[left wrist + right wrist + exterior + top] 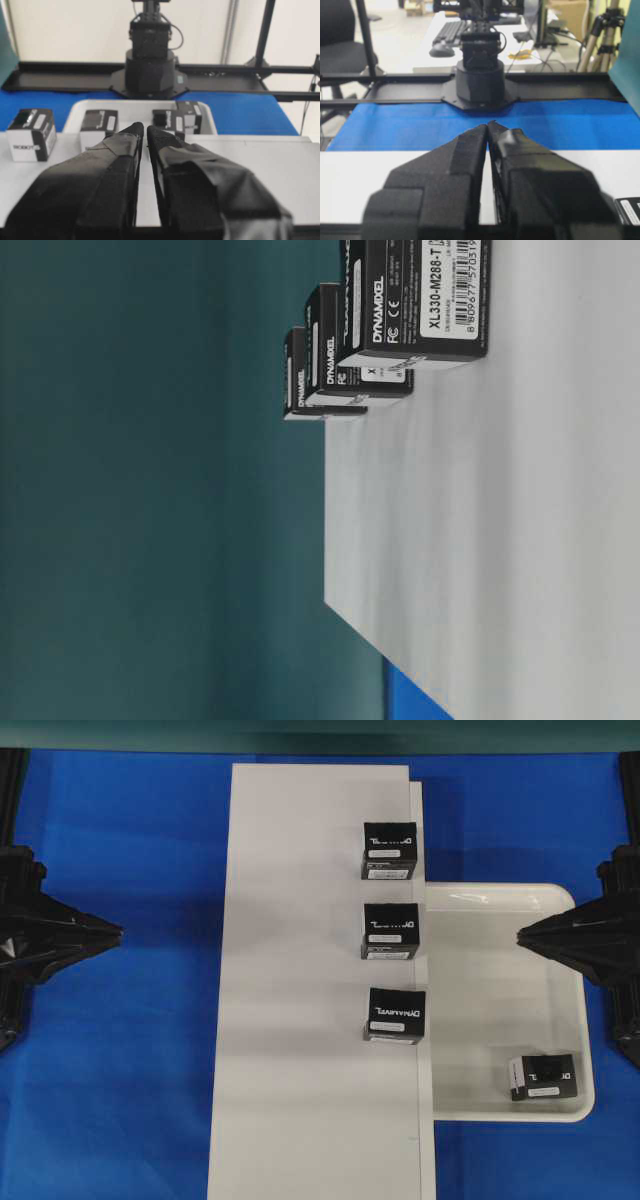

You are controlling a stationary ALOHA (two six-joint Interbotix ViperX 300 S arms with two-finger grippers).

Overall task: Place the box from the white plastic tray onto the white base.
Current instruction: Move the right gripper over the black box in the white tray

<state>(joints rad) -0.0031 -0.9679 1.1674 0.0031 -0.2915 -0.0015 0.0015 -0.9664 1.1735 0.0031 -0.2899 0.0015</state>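
In the overhead view the box (541, 1077) lies in the white plastic tray (500, 1020), in the corner nearest the bottom edge of the view and farthest from the white base (310, 980). It is the only thing in that tray, and its long axis runs roughly across the tray's width, slightly skewed. The right tool (528, 937) sits over the tray's outer side with its tips together and nothing held, so the box lies down-view of it and close by. The left tool (113, 932) is well apart from the tray, beyond the base, also closed and empty, so I judge the right arm the nearer one for the pickup. 3 logo boxes (390, 930) stand in a row along the base's tray-side edge. The table-level view shows only those 3 boxes on the base, not the tray. In the left wrist view the left tool's tips nearly touch, holding nothing, with the tray behind the base. In the right wrist view the right tool's tips meet, empty, and the tray's box is not clearly shown.
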